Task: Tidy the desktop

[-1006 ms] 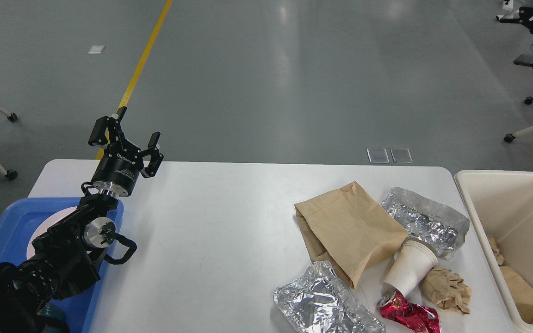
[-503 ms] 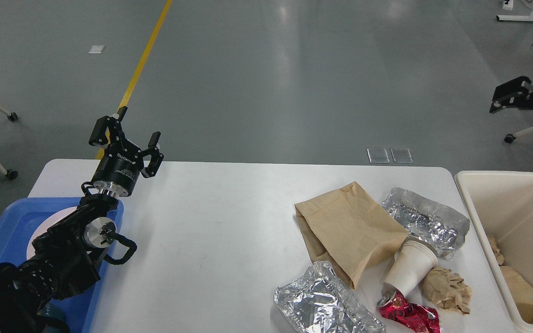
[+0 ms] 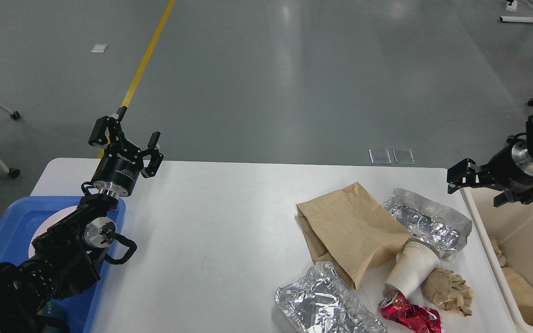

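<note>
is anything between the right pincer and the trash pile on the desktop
Nothing visible does. The right pincer hangs above the cream bin's left rim, and only bare desktop and air separate it from the foil tray, the nearest item.

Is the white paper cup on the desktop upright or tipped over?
Tipped over: the white paper cup lies on its side, rim toward the crumpled foil tray.

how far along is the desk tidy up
Early on. Done: some brown paper scraps already lie in the cream bin. In hand: nothing; the left gripper is open and empty, the right gripper hangs by the bin. Left on the desktop: paper bag, two foil pieces, cup, crushed can, paper wad.
</note>
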Robot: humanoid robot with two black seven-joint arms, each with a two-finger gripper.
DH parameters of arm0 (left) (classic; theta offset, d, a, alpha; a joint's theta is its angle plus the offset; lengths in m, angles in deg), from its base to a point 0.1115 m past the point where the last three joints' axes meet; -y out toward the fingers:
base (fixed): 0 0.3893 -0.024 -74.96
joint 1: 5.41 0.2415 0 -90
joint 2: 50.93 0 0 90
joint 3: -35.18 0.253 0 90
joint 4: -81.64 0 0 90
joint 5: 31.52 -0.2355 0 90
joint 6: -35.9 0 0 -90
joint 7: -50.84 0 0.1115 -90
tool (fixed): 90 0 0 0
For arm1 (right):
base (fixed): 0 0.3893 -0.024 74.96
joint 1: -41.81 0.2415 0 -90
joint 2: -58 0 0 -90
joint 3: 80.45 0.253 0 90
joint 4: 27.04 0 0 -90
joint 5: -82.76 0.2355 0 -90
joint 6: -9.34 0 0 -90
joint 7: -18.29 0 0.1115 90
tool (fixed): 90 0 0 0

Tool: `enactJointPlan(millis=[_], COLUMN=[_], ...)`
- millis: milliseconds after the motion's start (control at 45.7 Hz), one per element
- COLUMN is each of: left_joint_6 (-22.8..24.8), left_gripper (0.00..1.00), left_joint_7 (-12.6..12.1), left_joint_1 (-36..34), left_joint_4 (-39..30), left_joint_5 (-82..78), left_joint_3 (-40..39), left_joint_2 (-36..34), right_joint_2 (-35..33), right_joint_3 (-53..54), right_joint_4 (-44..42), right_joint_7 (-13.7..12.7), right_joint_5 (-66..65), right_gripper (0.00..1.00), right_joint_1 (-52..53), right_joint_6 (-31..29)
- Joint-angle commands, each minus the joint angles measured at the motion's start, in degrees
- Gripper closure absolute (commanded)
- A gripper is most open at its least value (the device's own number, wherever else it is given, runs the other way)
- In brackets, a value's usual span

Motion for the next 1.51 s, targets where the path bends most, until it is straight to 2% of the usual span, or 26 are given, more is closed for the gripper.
enactJointPlan(millis=[0,306,481,569,613,744,810,919,1050,1181,1291,1378,1444,1488], left_joint_6=[0.0,0.0,0.1,0.0,0.0,0.0,0.0,0.0,0.0,0.1,0.0,0.0,0.1,0.0], left_gripper=[0.03,0.03,0.03,0.03,0.03,0.03,0.04,0.03,0.03,0.04,0.04,0.04,0.03,0.03], left_joint_7=[0.0,0.0,0.0,0.0,0.0,0.0,0.0,0.0,0.0,0.0,0.0,0.0,0.0,0.0], left_joint_1=[0.0,0.1,0.0,0.0,0.0,0.0,0.0,0.0,0.0,0.0,0.0,0.0,0.0,0.0], left_joint_4=[0.0,0.0,0.0,0.0,0.0,0.0,0.0,0.0,0.0,0.0,0.0,0.0,0.0,0.0], left_joint_5=[0.1,0.0,0.1,0.1,0.0,0.1,0.0,0.0,0.1,0.1,0.1,0.0,0.0,0.1], left_joint_3=[0.0,0.0,0.0,0.0,0.0,0.0,0.0,0.0,0.0,0.0,0.0,0.0,0.0,0.0], left_joint_2=[0.0,-0.1,0.0,0.0,0.0,0.0,0.0,0.0,0.0,-0.1,0.0,-0.1,0.0,0.0], right_joint_2=[0.0,-0.6,-0.5,-0.5,-0.4,-0.4,-0.5,-0.5,-0.3,-0.2,0.0,0.1,0.2,0.3], right_joint_3=[2.3,5.4,9.7,9.7,9.7,9.4,9.3,9.4,9.7,9.7,9.6,9.7,9.7,9.8], right_joint_4=[-0.7,-5.3,-5.3,-5.3,-5.3,-5.3,-5.3,-5.3,-5.0,-5.1,-5.1,-5.2,-5.1,-5.2], right_joint_7=[0.0,0.0,0.0,0.0,0.0,0.1,0.0,0.0,0.1,0.1,0.1,0.1,0.2,0.2], right_joint_5=[0.0,0.9,4.4,6.6,6.8,6.9,7.0,7.0,7.0,7.0,7.1,7.1,7.1,7.1], right_gripper=[0.0,0.0,0.0,0.0,0.04,0.07,0.15,0.43,0.68,0.82,0.84,0.91,1.0,1.0], right_joint_1=[-6.8,-16.4,-21.2,-21.7,-21.7,-21.5,-21.5,-21.7,-21.9,-22.0,-22.7,-22.9,-22.8,-22.7], right_joint_6=[5.9,12.1,19.5,20.4,20.3,20.3,20.4,20.2,19.9,19.8,19.8,19.8,19.2,17.8])
